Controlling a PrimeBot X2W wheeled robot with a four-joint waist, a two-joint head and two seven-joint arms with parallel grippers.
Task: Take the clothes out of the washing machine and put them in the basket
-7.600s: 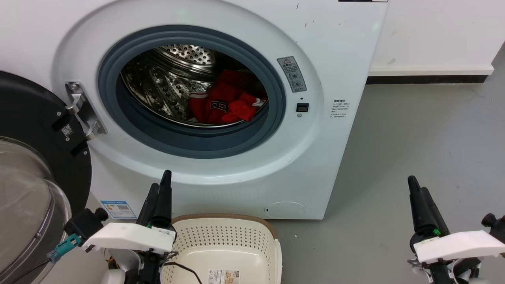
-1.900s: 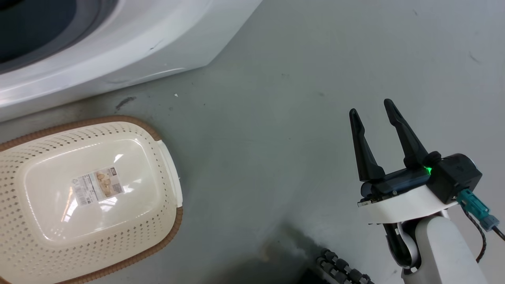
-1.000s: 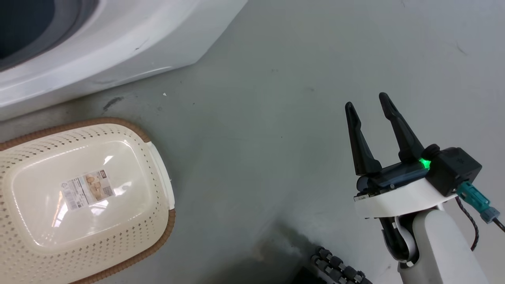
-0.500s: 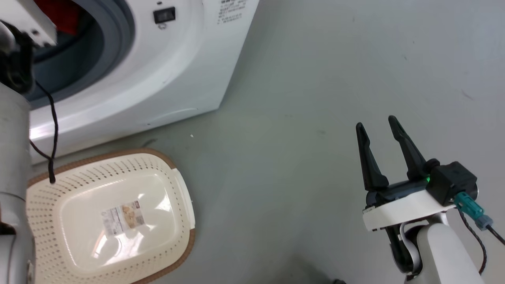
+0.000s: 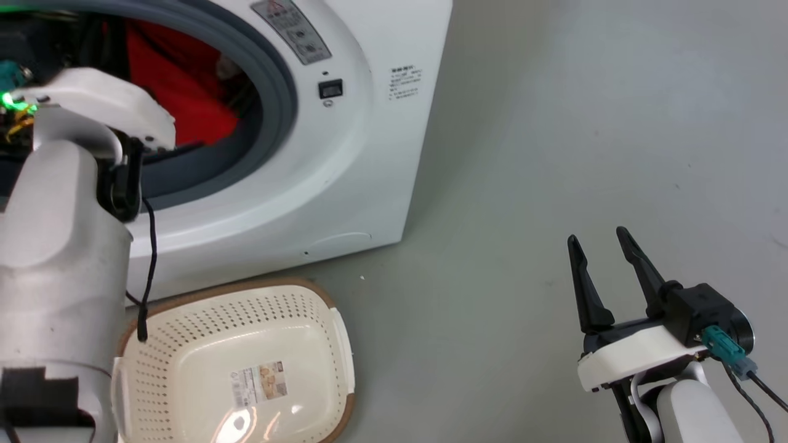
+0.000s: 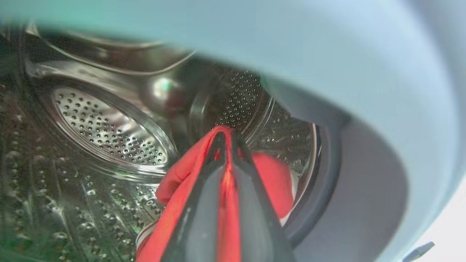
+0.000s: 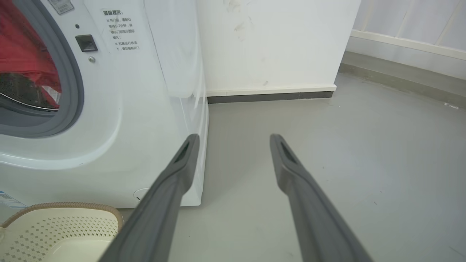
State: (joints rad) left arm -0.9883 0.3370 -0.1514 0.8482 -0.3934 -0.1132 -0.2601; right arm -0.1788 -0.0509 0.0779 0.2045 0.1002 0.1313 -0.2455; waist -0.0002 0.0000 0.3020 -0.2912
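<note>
The red clothes [image 5: 175,80] hang in the mouth of the white washing machine [image 5: 345,154]. In the left wrist view my left gripper [image 6: 226,135] is shut on the red clothes [image 6: 269,178], lifted above the perforated drum [image 6: 105,127]. My left arm reaches into the opening in the head view, its fingers hidden. The cream basket [image 5: 184,344] with a brown rim sits on the floor below the opening, a paper label on its base. My right gripper [image 5: 596,239] stands open over the floor at the right, holding nothing; the right wrist view shows its fingers [image 7: 182,163] apart.
Grey floor [image 5: 554,154] spreads to the right of the machine. A white wall with a dark skirting strip [image 7: 269,96] stands behind it. A black cable [image 5: 148,246] hangs from my left arm over the basket's rim.
The head camera has swung up and left, bringing the machine's opening and my left arm into view. Red clothes now show at the door. The right gripper stays open.
</note>
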